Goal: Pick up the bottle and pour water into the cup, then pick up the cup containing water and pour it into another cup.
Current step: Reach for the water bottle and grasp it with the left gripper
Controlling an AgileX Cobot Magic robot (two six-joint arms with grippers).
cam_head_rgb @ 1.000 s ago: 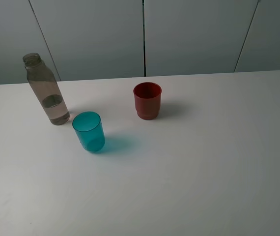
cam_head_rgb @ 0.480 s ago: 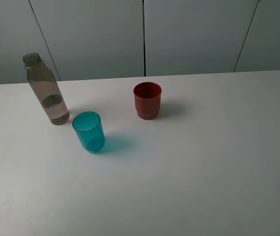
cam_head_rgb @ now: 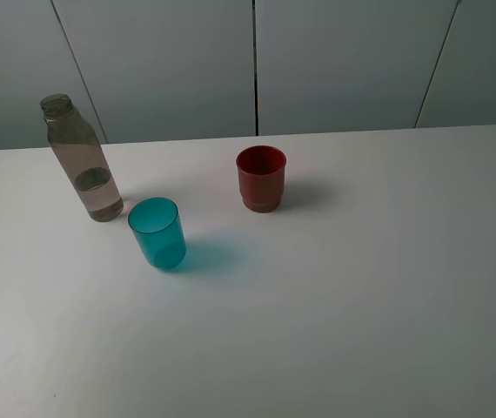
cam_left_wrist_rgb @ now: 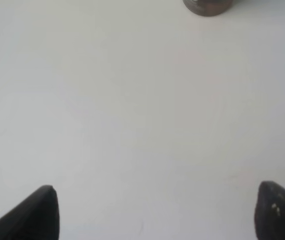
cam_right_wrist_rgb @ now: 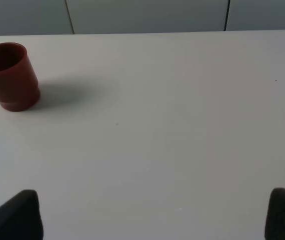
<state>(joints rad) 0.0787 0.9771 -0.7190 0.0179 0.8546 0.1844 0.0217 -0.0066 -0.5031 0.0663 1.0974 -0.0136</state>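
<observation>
The tall clear grey-brown bottle point(cam_head_rgb: 81, 161) stands uncapped at the table's back left with a little water in it. Its base shows in the left wrist view point(cam_left_wrist_rgb: 208, 6). The teal tumbler point(cam_head_rgb: 157, 232) stands just in front and to the right of the bottle. The dark red cup point(cam_head_rgb: 260, 178) stands upright near the middle back and also shows in the right wrist view point(cam_right_wrist_rgb: 10, 75). My left gripper point(cam_left_wrist_rgb: 157, 212) is open and empty over bare table, well short of the bottle. My right gripper point(cam_right_wrist_rgb: 155, 215) is open and empty, far from the red cup. Neither arm shows in the exterior view.
The white table point(cam_head_rgb: 361, 287) ends at a grey panelled wall point(cam_head_rgb: 257, 61) behind the bottle and cups.
</observation>
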